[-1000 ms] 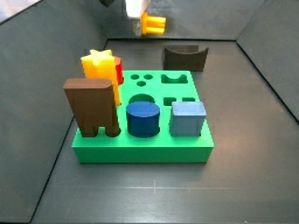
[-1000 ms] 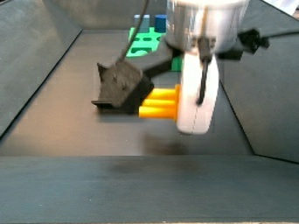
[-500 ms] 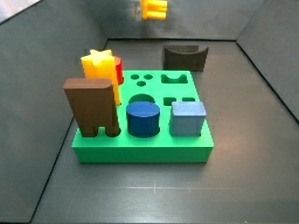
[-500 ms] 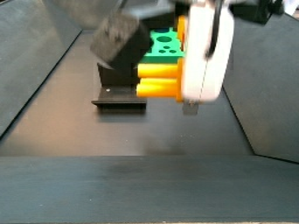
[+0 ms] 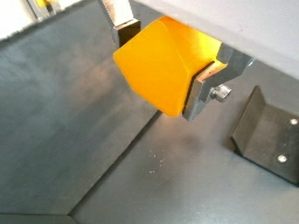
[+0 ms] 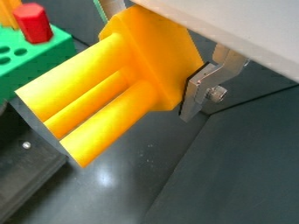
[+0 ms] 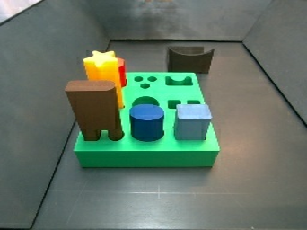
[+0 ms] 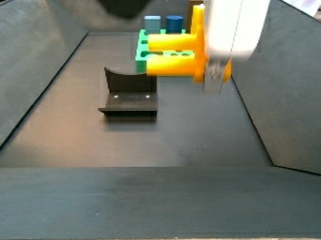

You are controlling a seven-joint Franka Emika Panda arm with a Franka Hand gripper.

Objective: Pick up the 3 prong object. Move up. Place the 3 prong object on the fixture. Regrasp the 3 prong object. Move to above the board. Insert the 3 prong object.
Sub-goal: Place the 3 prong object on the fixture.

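My gripper (image 5: 167,63) is shut on the 3 prong object (image 5: 162,61), an orange-yellow block, and holds it high above the floor. In a wrist view the object's round prongs (image 6: 82,105) stick out sideways from the gripper (image 6: 158,54). In a side view the gripper (image 8: 211,70) holds the object (image 8: 175,56) above and beside the fixture (image 8: 128,94), with the green board (image 8: 153,39) behind. In a side view the fixture (image 7: 189,59) stands behind the board (image 7: 150,154); the gripper and object are out of that view.
On the board stand a yellow star block (image 7: 103,65), a red piece (image 7: 121,74), a tall brown two-legged block (image 7: 93,108), a blue cylinder (image 7: 146,121) and a blue-grey cube (image 7: 193,121). Grey walls enclose the dark floor (image 7: 252,180).
The gripper has risen with the 3 prong object, away from the floor and the fixture, and has left the top of a side view.
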